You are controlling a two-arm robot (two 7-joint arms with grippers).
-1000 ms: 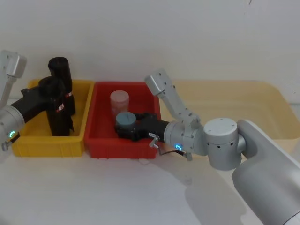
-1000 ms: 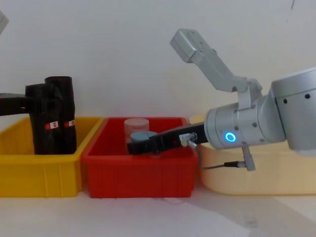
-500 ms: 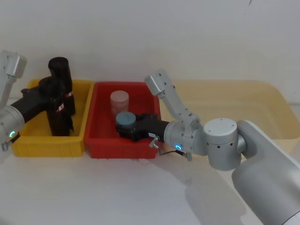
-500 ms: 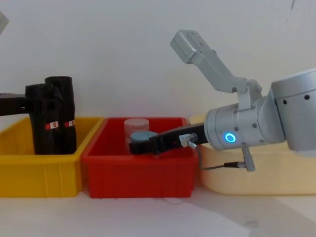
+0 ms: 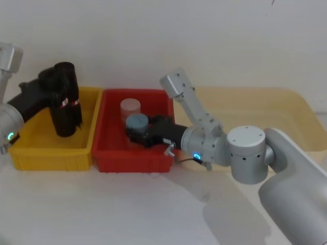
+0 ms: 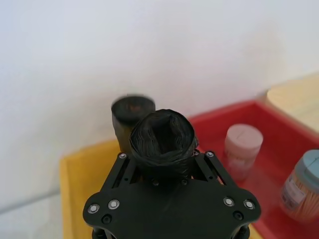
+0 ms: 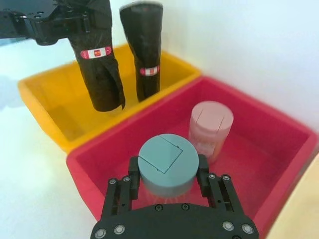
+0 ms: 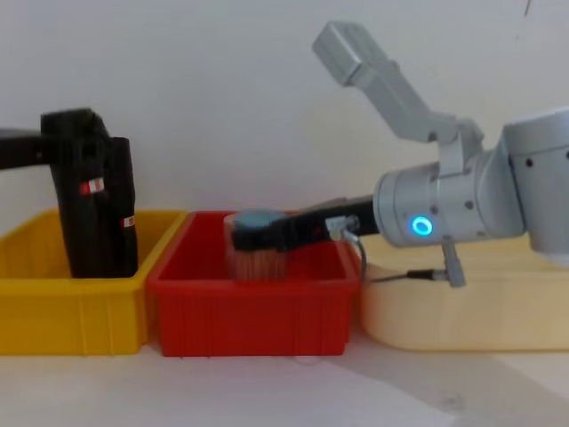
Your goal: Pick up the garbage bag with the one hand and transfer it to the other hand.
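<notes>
Left gripper (image 6: 164,158) around crinkly cylindrical garbage bag (image 6: 162,133), right gripper (image 7: 168,175) around teal-lidded jar (image 7: 162,155)

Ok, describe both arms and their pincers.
Both arms are silver-grey with rounded joints. The left arm has a teal-green glowing ring; the right arm has a blue one and a thin grey cable. The left pincer and right pincer are slim, black, two-fingered, with silver screws.

No wording is legible. A red label (image 7: 95,53) with white print bands the near black roll (image 7: 102,82) at the yellow bin (image 7: 42,107); a second label (image 7: 148,70) bands the far roll (image 7: 142,40). Both prints are too small to read.
</notes>
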